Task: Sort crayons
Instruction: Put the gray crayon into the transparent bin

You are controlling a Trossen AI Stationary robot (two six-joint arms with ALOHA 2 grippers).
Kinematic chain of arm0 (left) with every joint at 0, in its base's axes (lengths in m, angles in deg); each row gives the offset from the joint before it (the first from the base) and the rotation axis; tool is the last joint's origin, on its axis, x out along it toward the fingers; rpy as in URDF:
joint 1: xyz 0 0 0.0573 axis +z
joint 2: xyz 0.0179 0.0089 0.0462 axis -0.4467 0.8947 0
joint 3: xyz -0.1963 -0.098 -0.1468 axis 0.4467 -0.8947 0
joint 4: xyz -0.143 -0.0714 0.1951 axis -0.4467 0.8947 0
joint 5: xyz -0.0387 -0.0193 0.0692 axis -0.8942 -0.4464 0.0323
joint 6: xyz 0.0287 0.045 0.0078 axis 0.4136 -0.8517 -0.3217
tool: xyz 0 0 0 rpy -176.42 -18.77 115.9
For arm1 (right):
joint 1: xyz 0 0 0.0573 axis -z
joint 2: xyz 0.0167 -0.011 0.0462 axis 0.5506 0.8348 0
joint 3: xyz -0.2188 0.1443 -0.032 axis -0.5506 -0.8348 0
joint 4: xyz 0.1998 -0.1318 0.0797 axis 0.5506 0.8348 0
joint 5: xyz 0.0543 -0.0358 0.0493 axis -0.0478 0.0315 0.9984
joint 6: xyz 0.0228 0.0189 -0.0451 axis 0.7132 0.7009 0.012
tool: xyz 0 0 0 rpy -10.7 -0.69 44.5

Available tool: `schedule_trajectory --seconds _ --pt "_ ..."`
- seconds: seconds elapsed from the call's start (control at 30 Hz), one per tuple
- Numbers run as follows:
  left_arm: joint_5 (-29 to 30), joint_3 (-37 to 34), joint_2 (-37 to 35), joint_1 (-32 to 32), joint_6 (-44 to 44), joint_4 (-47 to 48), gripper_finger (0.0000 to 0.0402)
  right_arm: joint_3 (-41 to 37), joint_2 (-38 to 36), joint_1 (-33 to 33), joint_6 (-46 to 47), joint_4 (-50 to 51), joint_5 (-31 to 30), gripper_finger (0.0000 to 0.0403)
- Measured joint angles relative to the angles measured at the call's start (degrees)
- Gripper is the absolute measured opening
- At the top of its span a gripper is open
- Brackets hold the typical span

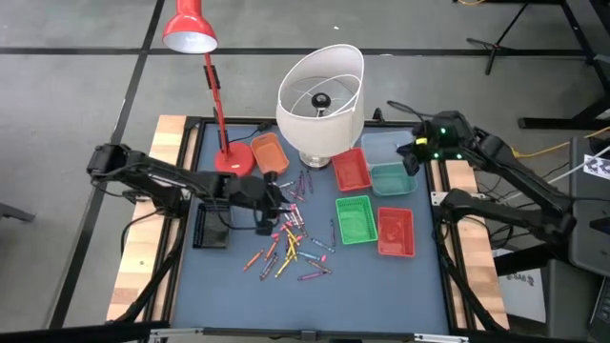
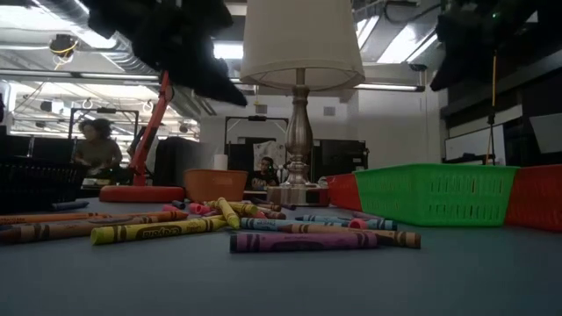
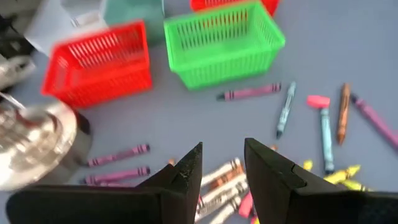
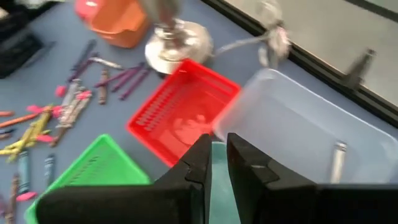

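Many crayons [image 1: 291, 243] in mixed colours lie loose on the blue mat left of the trays; the low view shows them lying flat [image 2: 307, 239]. My left gripper [image 1: 283, 198] hangs above the pile's far edge, slanting down, open, with nothing between its fingers [image 3: 221, 168]. My right gripper [image 1: 412, 157] hovers over the far right trays, its fingers a narrow gap apart [image 4: 219, 162] and holding nothing. A grey crayon [image 4: 337, 158] lies in a clear tray [image 4: 298, 118].
A red tray [image 1: 351, 170], teal tray [image 1: 391, 178], green tray [image 1: 355, 219] and second red tray [image 1: 396, 232] stand right of the pile. An orange tray [image 1: 269, 152], a white-shaded lamp [image 1: 321, 90] and a red desk lamp [image 1: 232, 159] stand at the back. A black tray [image 1: 212, 227] sits left.
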Motion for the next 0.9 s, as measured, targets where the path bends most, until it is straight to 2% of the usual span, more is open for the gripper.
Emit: schedule_trajectory --seconds 0.17,0.5,0.67,0.9 --pt "-3.4 1.6 3.0 2.1 0.0 4.4 0.0104 0.0 0.5 -11.6 3.3 -4.5 -4.6 0.0049" --pt "-8.2 1.6 8.1 6.2 -1.9 6.8 0.0104 0.0 5.1 -32.7 8.8 -10.4 -16.1 0.0049" --pt "-8.9 1.6 11.4 7.3 -5.6 6.7 0.0104 0.0 9.5 -40.1 11.6 -10.6 -20.8 0.0049" --pt "-8.9 1.5 14.8 8.6 -6.2 6.6 0.0104 0.0 16.9 -46.9 12.1 -13.7 -21.4 0.0049"
